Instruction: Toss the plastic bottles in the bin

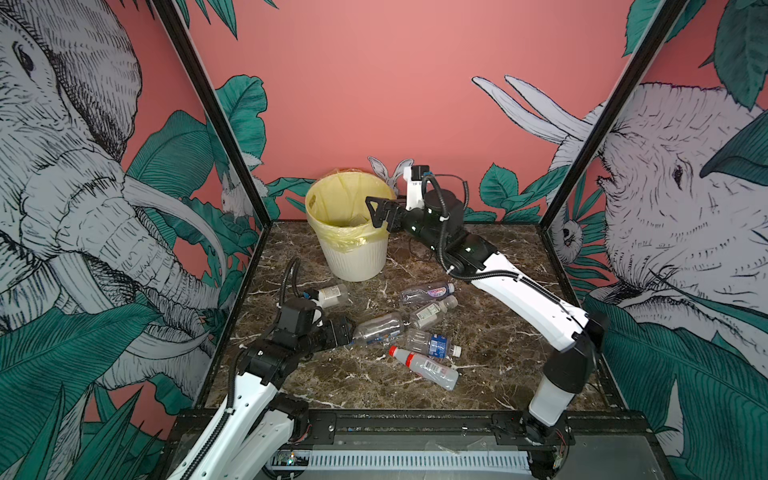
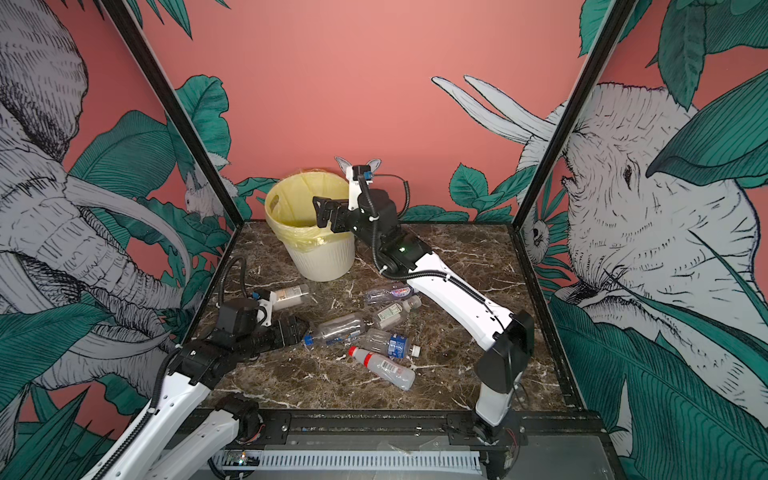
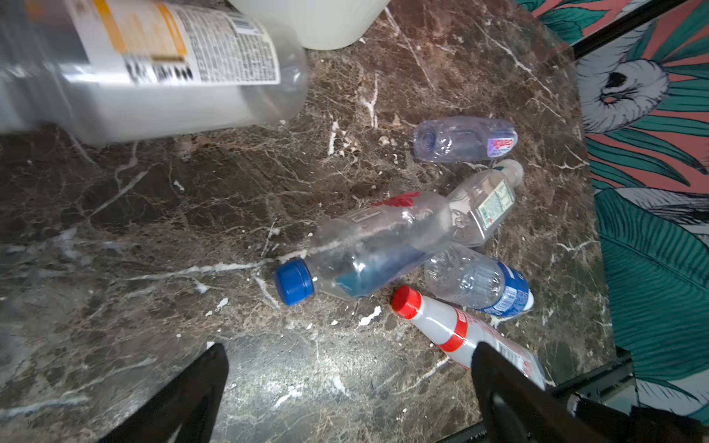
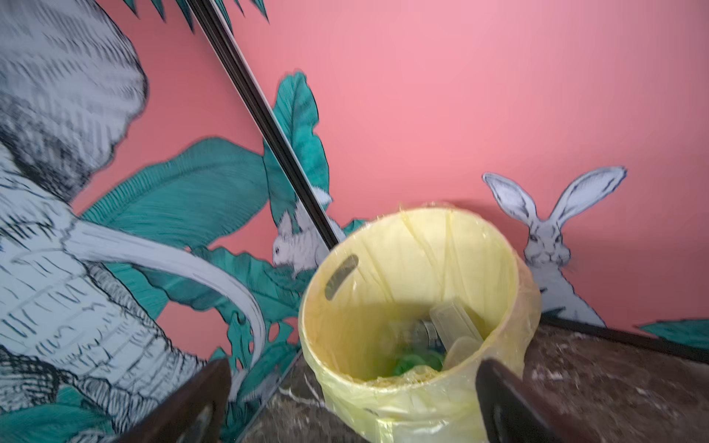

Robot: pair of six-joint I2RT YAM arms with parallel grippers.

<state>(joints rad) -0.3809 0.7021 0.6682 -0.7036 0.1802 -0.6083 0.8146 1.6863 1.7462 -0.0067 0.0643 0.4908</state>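
The bin [image 1: 357, 257] stood on the marble table [image 1: 498, 332] at about 11 o'clock in both top views, its yellow bag [image 1: 345, 239] folded over the rim. The right gripper [image 1: 374, 212] hung above the rim on the bin's 3 o'clock side, its fingers spread wide with nothing between them. Its wrist view looked down into the bin, where a clear bottle [image 4: 456, 322] leaned on the wall above something green [image 4: 416, 360], too blurred to name. Six plastic bottles lay on their sides on the table. The orange-labelled bottle [image 1: 332, 295] lay toward 9 o'clock, just beside the left arm's wrist. The other five were bunched near the centre. The purple-labelled bottle [image 1: 428, 291] lay at the bunch's 12 o'clock, with the white-capped bottle [image 1: 432, 311] just beside it. The blue-capped bottle [image 1: 380, 328] lay at 9 o'clock, the blue-labelled bottle [image 1: 432, 344] nearer the middle, and the red-capped bottle [image 1: 428, 368] at 6 o'clock. The left gripper [image 3: 351, 347] hung well above the table at the blue-capped bottle's 9 o'clock, fingers released and wide apart, grasping nothing, the blue cap just ahead of their tips.
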